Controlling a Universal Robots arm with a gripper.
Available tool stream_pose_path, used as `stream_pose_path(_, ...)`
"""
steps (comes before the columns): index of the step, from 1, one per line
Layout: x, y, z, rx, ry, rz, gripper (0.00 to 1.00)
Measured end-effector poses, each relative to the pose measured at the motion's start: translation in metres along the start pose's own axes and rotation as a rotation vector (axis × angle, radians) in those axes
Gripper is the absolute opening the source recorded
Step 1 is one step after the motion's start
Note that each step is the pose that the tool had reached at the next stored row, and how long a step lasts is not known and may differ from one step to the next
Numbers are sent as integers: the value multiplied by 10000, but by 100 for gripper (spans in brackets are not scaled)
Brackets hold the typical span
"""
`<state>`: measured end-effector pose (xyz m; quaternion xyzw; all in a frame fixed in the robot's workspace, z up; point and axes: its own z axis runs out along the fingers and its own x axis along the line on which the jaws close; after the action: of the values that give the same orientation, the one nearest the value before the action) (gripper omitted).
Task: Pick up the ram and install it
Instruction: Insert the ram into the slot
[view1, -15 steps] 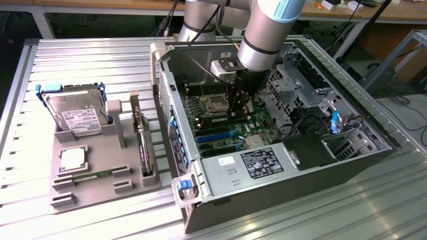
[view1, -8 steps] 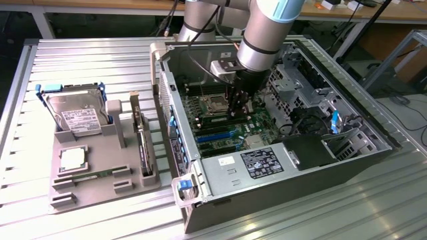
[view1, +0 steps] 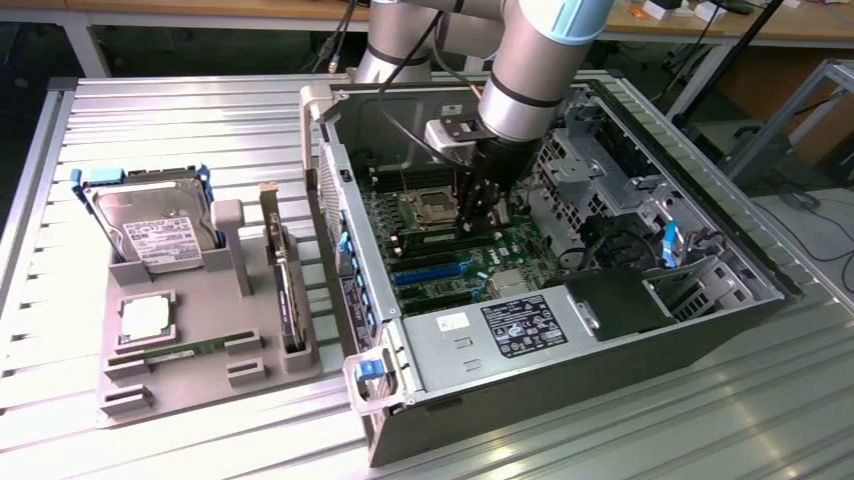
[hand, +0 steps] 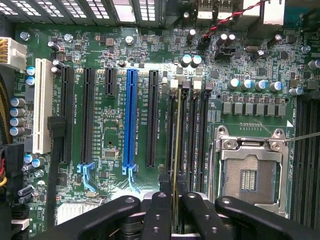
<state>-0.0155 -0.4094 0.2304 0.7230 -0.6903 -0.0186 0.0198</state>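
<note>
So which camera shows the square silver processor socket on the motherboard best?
The wrist view: the square silver processor socket sits close and unobstructed, metal frame and contact grid plain. The exterior view shows it small on the green motherboard, beside the hand.

green motherboard (hand: 114, 131), olive-green ram (hand: 177, 140), black end effector (hand: 176, 207)

Your bench (view1: 174, 110): ribbed, silver-grey metal slats running across the exterior view. Directly on it you have two items.
1. A grey parts tray (view1: 174, 390), lying flat, toward the exterior view's left.
2. An open computer case (view1: 447, 350), lying on its side, just beside the tray on the exterior view's right.
</note>
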Motion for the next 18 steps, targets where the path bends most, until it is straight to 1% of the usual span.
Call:
stream_pose_path(10,0,0,0,0,4,-68,14)
stream_pose_path(13,0,-2,37,1,5,-69,14)
stream_pose_path(16,0,-2,38,-1,7,-87,14)
stream_pose_path(17,0,-3,37,-3,7,-121,14)
stream_pose_path(18,0,-8,24,-34,8,-148,14)
